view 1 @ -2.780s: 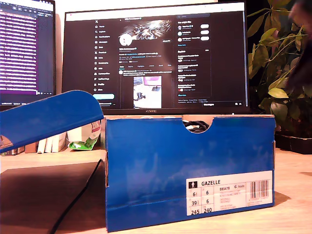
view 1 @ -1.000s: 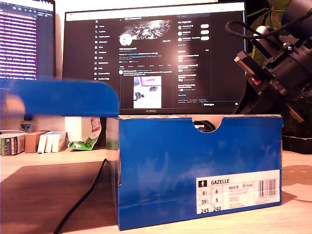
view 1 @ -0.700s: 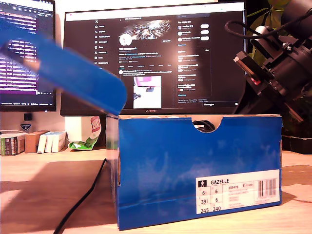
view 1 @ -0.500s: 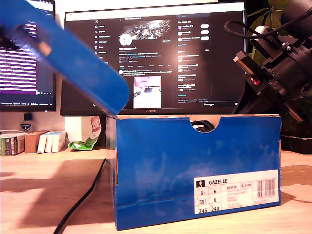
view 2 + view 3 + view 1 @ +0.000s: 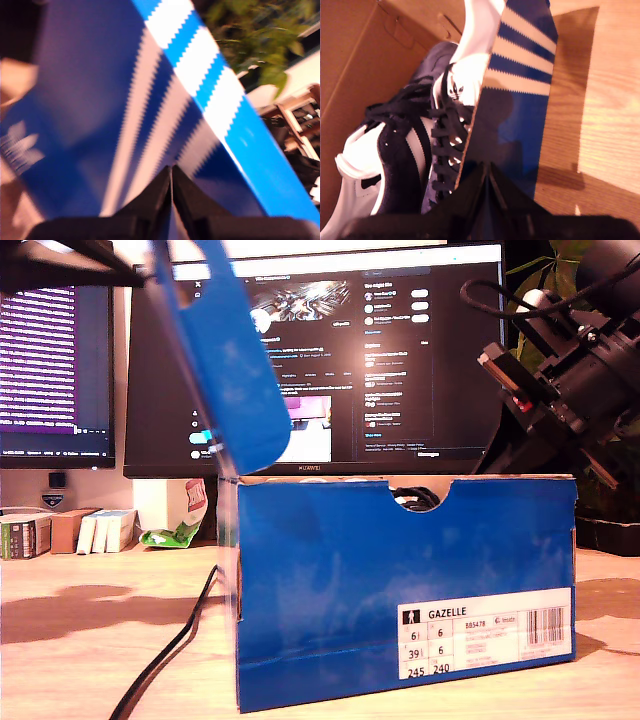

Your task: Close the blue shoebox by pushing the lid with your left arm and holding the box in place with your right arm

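Note:
The blue shoebox [image 5: 400, 590] stands on the wooden table, open, with dark and white shoes [image 5: 415, 145] inside. Its lid [image 5: 230, 370] is hinged at the box's upper corner on the exterior view's left and stands steeply tilted. My first gripper [image 5: 171, 172] is shut, its tips pressed on the lid's white-striped face [image 5: 165, 115]. Its arm [image 5: 70, 265] comes in from the exterior view's upper left. My second gripper [image 5: 487, 170] is shut, with its tips against the box's striped outer side [image 5: 515, 125]. Its black arm [image 5: 560, 370] hangs over the box's end on the exterior view's right.
Two lit monitors [image 5: 330, 350] stand close behind the box. A leafy plant [image 5: 545, 280] is at the exterior view's right. A black cable [image 5: 170, 650] crosses the table, and small cartons [image 5: 60, 530] and a green-white bag [image 5: 180, 520] sit at the exterior view's left.
The lid has swung from nearly flat up to a steep tilt, pushed by the first arm. The second arm came in on the exterior view's right and has stayed. The box shifted slightly.

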